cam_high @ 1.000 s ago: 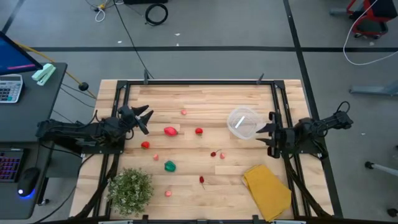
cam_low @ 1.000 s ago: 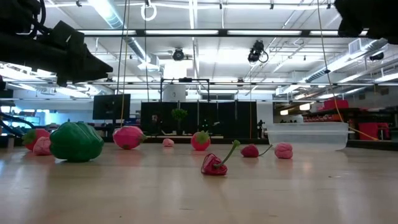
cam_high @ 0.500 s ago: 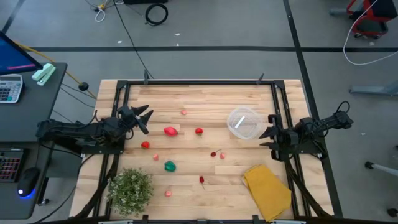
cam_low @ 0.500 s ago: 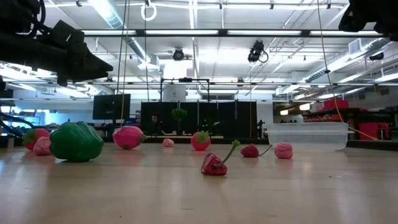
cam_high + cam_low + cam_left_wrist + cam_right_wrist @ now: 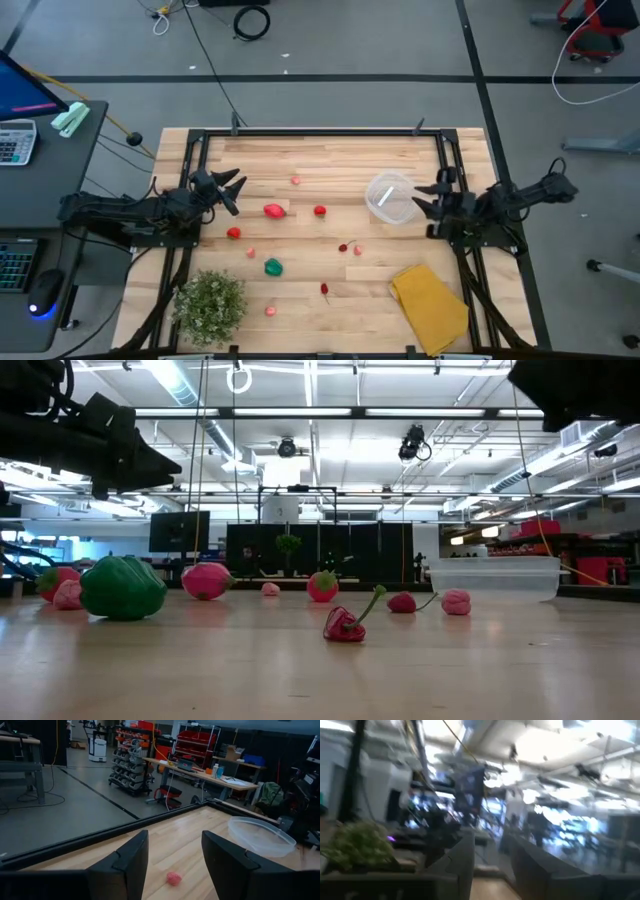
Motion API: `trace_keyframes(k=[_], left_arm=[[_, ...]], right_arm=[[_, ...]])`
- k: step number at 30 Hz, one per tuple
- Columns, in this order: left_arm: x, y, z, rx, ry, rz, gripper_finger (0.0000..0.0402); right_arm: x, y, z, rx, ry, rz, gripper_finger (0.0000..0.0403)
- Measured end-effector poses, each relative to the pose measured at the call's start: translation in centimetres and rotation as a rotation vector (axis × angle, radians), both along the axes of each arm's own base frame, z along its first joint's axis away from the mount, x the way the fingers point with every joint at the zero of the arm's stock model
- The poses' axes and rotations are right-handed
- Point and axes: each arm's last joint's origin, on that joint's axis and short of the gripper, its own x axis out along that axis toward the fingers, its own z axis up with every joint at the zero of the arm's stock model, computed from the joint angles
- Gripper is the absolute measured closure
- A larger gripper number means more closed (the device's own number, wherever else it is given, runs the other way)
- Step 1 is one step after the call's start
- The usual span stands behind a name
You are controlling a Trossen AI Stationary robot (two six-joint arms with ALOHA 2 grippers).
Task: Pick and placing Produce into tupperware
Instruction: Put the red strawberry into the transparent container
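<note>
The clear round tupperware stands empty on the right half of the table, also in the low view and the left wrist view. The produce lies scattered on the wood: red pieces, a green one, a small chili, and little pink ones. My left gripper hovers open at the left side, above the table. My right gripper is open just right of the tupperware, holding nothing.
A bushy green plant stands at the near left corner. A folded yellow cloth lies at the near right. A dark frame borders the table. Bare wood lies along the far edge.
My right gripper has swung toward the far edge and closer to the tupperware's right side; its arm shows larger at the low view's upper right. The left arm and all the produce have stayed put.
</note>
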Motion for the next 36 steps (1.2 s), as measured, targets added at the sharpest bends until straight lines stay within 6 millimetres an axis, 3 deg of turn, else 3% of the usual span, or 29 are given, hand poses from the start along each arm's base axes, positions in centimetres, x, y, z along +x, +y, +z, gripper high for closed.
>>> trace_keyframes(k=[6, 19, 23, 30, 36], left_arm=[[0.0, 0.0, 0.0, 0.001, -0.001, 0.000, 0.0211], [0.0, 0.0, 0.4, 0.007, -0.039, 0.001, 0.0209], [0.0, 0.0, 0.3, 0.007, -0.027, 0.001, 0.0208], [0.0, 0.0, 0.1, 0.008, -0.007, 0.000, 0.0213], [0.0, 0.0, 0.1, 0.004, -0.004, 0.000, 0.0214]], right_arm=[[2.3, 0.5, 2.5, 0.037, 0.140, -0.031, 0.0273], [11.9, -0.1, 8.4, -0.114, 0.698, -0.328, 0.0273], [14.0, -0.1, 10.7, -0.084, 0.671, -0.335, 0.0273], [16.3, 0.0, 14.1, 0.136, 0.537, -0.288, 0.0273], [17.2, -1.1, 14.0, 0.239, 0.553, -0.310, 0.0272]])
